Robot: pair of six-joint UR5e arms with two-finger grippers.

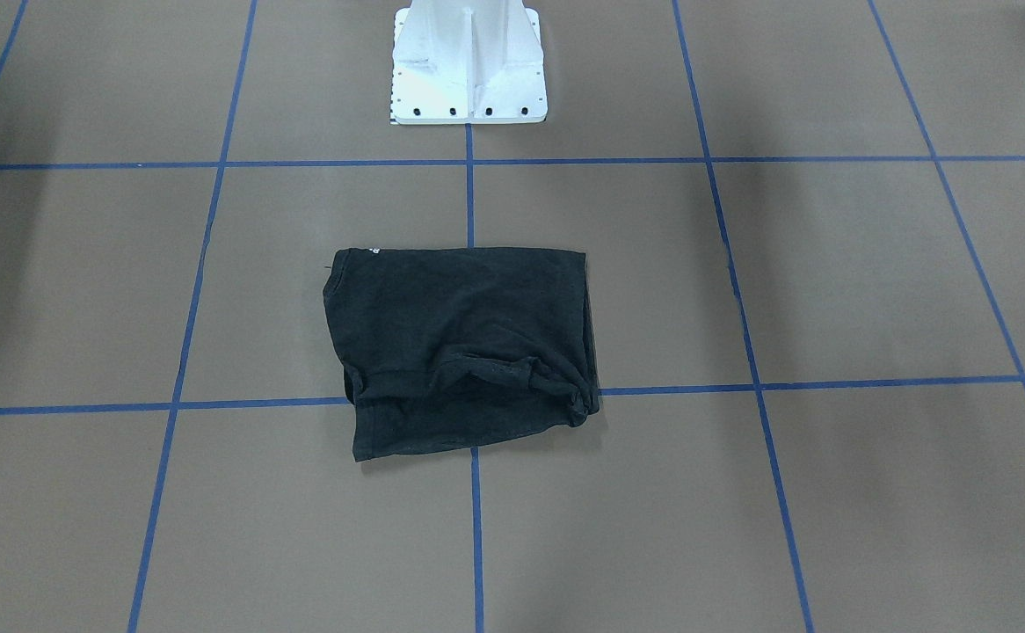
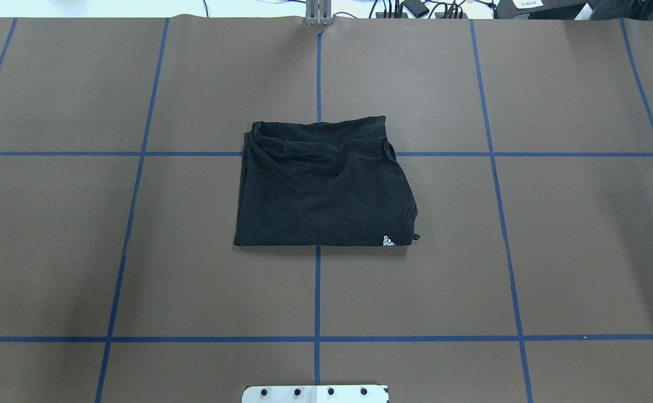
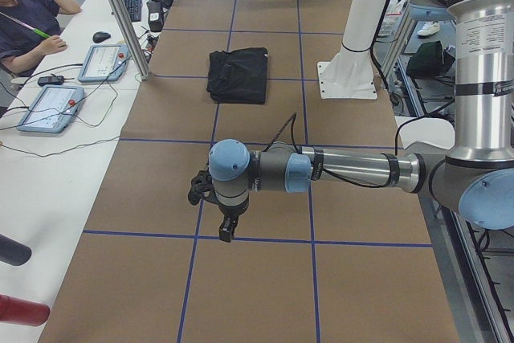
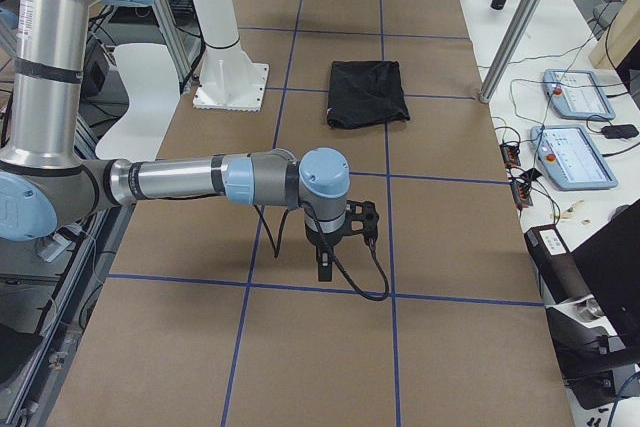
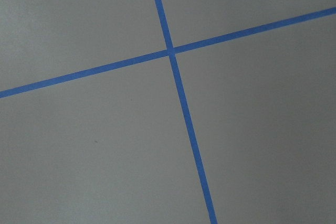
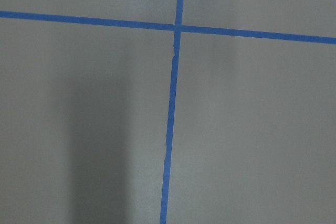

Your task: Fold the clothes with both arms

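Just 1 blk tee (image 2: 321, 184) — folded, 2 arms (image 3: 353, 170) (image 4: 180, 179)

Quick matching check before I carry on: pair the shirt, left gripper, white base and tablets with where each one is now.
Things:
1. shirt
2. left gripper
3. white base
4. tablets

Places:
A. on the side desk
B. folded, middle of the table
C. bolted down at the robot's side
D. above a tape line, away from the shirt

Pairs: 1-B; 2-D; 3-C; 4-A

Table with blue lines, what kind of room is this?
Probably a robot test lab: the left arm and right arm reach over the taped table, and control tablets sit on a desk beside it.
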